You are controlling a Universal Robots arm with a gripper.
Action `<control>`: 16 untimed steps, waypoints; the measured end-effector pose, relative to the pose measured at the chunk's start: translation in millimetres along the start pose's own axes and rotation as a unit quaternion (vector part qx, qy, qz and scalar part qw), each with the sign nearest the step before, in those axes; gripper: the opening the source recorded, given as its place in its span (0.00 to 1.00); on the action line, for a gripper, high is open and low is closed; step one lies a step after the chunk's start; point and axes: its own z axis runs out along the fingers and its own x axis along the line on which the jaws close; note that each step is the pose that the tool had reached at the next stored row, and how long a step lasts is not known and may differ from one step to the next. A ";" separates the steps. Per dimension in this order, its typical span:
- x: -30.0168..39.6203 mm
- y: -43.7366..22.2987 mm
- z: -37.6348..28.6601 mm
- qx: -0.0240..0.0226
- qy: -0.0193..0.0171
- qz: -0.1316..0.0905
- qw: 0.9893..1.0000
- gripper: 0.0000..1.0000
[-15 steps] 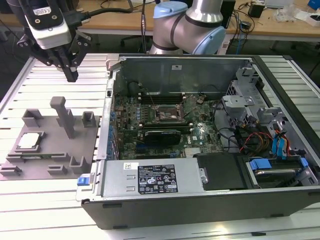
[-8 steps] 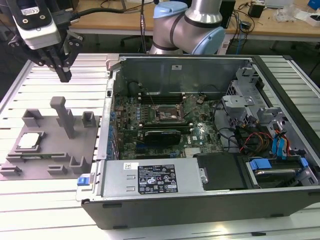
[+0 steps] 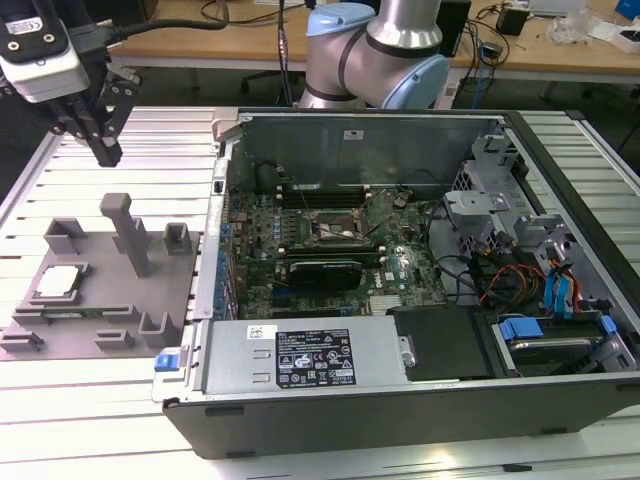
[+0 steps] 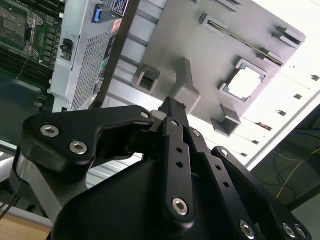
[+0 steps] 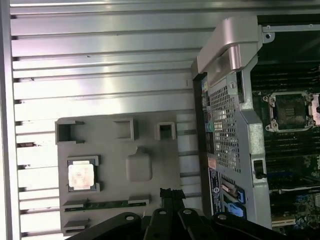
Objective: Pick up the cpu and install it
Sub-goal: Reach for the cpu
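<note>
- The hand (image 3: 107, 152) hangs above the worktop (image 3: 90, 420) at the exterior view's left. Its black fingers are clenched tip to tip and grasp nothing.
- In both wrist views the hand (image 4: 172, 106) (image 5: 171, 193) is over the grey fixture plate (image 3: 110, 295), apart from every item on it.
- The cpu (image 3: 58, 282) lies flat in a square seat on the fixture plate, well apart from the hand and outside the computer case (image 3: 400, 410).
- The worktop is ribbed silver metal. It carries the fixture plate and, at the exterior view's right of the plate, the open computer case.
- Behind the case stand the arm base (image 3: 375, 50) and wooden desks (image 3: 200, 30) with cables.
- The cpu (image 5: 81, 175) is a small square chip with a bright silver-white top; grey corner blocks frame it (image 4: 246, 82).
- The exterior view shows an upright post (image 3: 128, 232) on the plate and the motherboard (image 3: 330, 255) inside the case.
- The first wrist view shows the dark socket frame (image 5: 290, 110) on the motherboard and a green strip board (image 5: 107, 204) lying on the plate near the cpu.
- The second wrist view shows the hand's linkage and screws at close range.
</note>
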 end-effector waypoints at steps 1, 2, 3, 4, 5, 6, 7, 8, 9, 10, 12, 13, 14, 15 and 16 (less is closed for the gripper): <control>2.6 -0.2 0.0 0.000 0.000 0.000 1.000 0.11; 4.1 -0.3 0.0 0.000 0.000 0.000 1.000 0.11; 5.7 -0.4 0.0 0.000 0.000 0.000 1.000 0.11; 8.5 -0.7 -0.1 0.000 0.000 0.000 1.000 0.11; 9.9 -0.8 -0.1 0.000 0.000 0.000 1.000 0.11; 11.2 -0.9 -0.2 0.000 0.000 0.000 1.000 0.11; 14.7 -1.1 -0.2 0.000 0.000 0.000 1.000 0.11; 17.4 -1.3 -0.3 0.000 0.000 0.000 1.000 0.11; 20.3 -1.5 -0.3 0.000 0.000 0.000 1.000 0.11; 22.9 -1.7 -0.4 0.000 0.000 0.000 1.000 0.11; 28.3 -2.1 -0.5 0.000 -0.001 0.000 1.000 0.11; 30.9 -2.3 -0.6 0.000 -0.001 0.000 1.000 0.11; 32.5 -2.4 -0.6 0.000 -0.001 0.000 1.000 0.11; 33.7 -2.5 -0.6 0.000 -0.001 0.000 1.000 0.11; 35.3 -2.6 -0.6 0.000 -0.001 0.000 1.000 0.11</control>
